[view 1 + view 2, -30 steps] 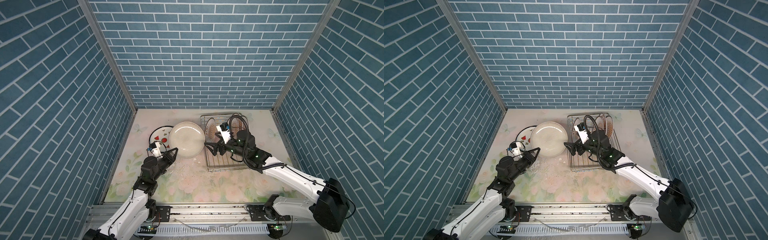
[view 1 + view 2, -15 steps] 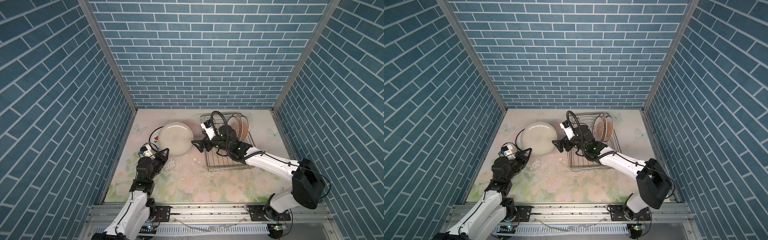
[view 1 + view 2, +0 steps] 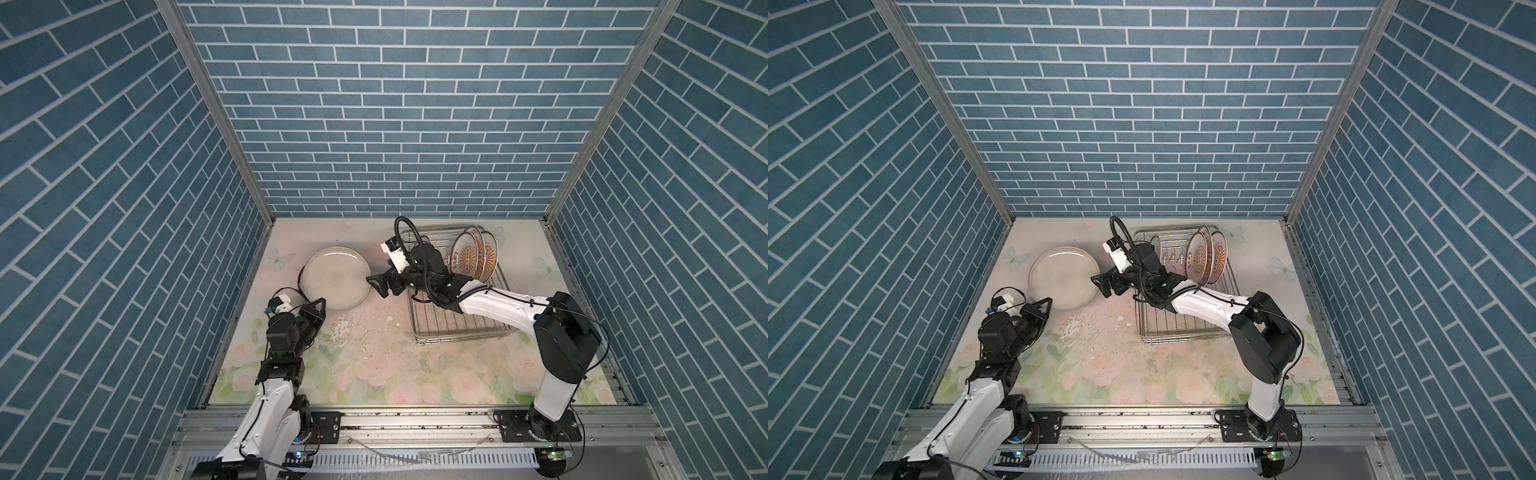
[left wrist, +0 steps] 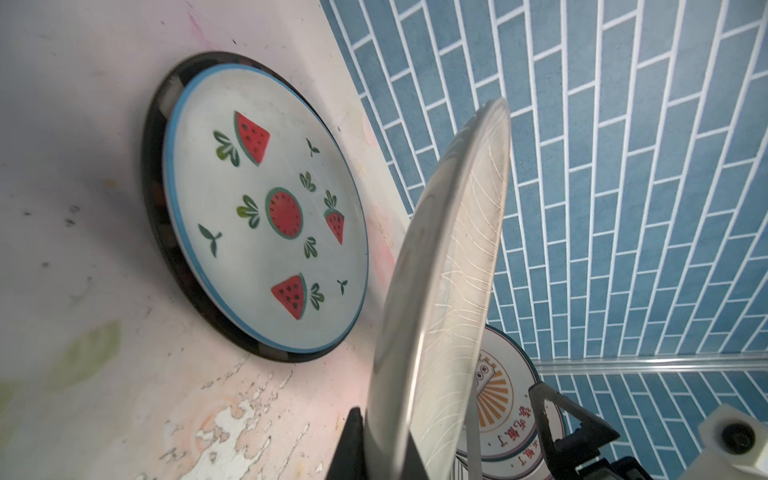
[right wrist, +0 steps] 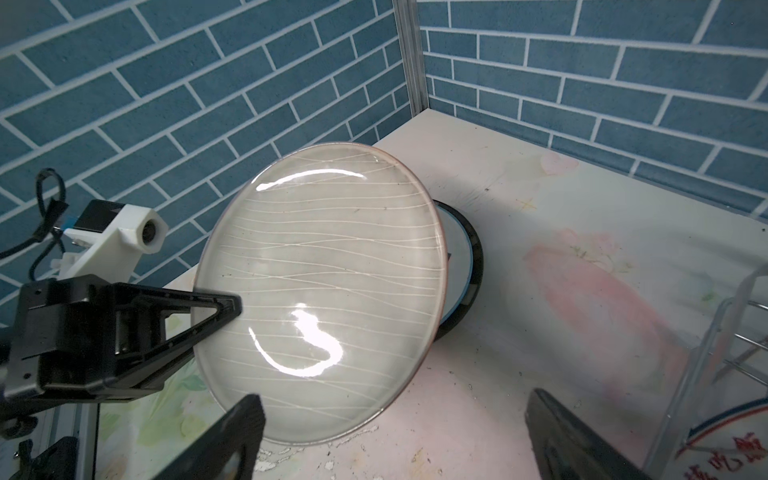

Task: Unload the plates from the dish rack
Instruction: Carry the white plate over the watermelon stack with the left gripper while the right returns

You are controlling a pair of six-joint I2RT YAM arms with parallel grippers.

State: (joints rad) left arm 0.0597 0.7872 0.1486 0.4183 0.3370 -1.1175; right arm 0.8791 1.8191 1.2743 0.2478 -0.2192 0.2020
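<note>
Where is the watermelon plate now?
In the left wrist view, the watermelon plate lies on a dark-rimmed plate at the table's left, beneath the grey plate.

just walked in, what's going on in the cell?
It is partway through unloading the plates. The left gripper is shut on the rim of a grey line-patterned plate, holding it tilted over a watermelon plate. That one lies on a dark-rimmed plate on the table. The right gripper is beside the grey plate's opposite edge with its fingers spread, gripping nothing. Orange sunburst plates stand upright in the dish rack.
</note>
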